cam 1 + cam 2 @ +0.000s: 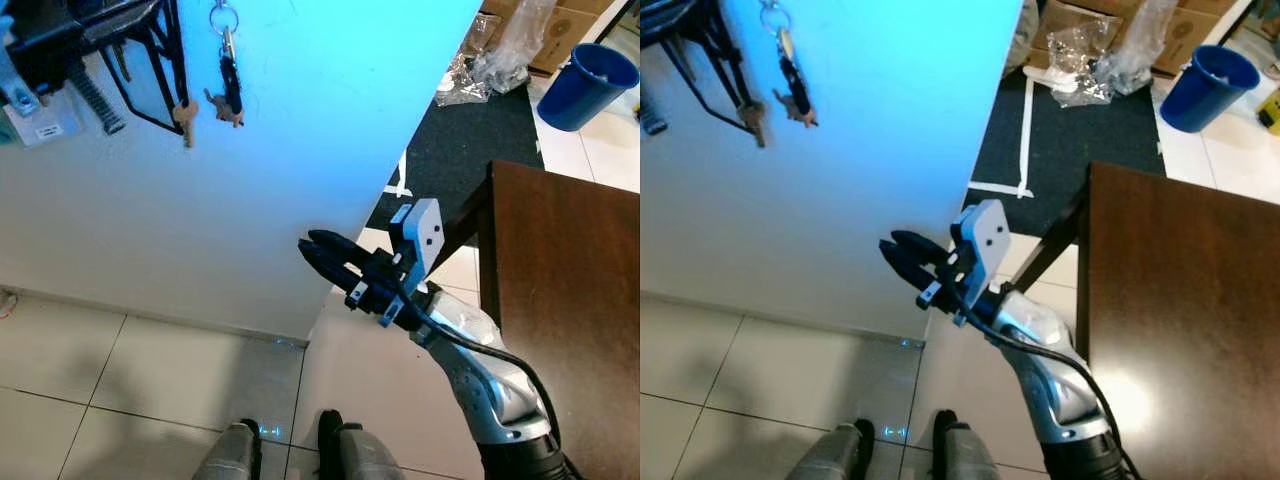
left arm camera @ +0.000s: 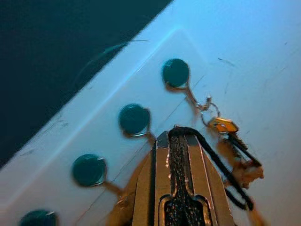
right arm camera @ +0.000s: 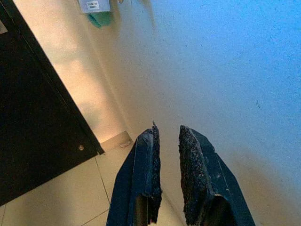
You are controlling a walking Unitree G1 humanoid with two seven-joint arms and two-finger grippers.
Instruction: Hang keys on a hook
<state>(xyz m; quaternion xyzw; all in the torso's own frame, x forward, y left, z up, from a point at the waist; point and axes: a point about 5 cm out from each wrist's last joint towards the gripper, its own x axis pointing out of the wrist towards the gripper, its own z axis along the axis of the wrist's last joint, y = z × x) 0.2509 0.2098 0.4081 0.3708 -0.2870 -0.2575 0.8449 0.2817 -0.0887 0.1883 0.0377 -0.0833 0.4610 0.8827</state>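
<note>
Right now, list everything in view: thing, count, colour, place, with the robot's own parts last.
keys: two bunches, one with black fob with brass keys, hanging on a ring high on the wall, the other on a black cord held by the left end effector
hooks: four dark round-headed ones showing, in a row on a white board on the wall
wall: one, white, lit blue, straight ahead
table: one, dark brown, on the right
bucket: one, blue, on the floor far right
plastic bags: clear, crumpled, on the dark mat by cardboard boxes
floor tiles: pale, below the wall
left end effector: black fingers closed on the black cord, up at the hooks beside the keys on the wall
right end effector: black fingers slightly apart, holding nothing, low in front of the wall
feet: two, grey, on the tiles
</note>
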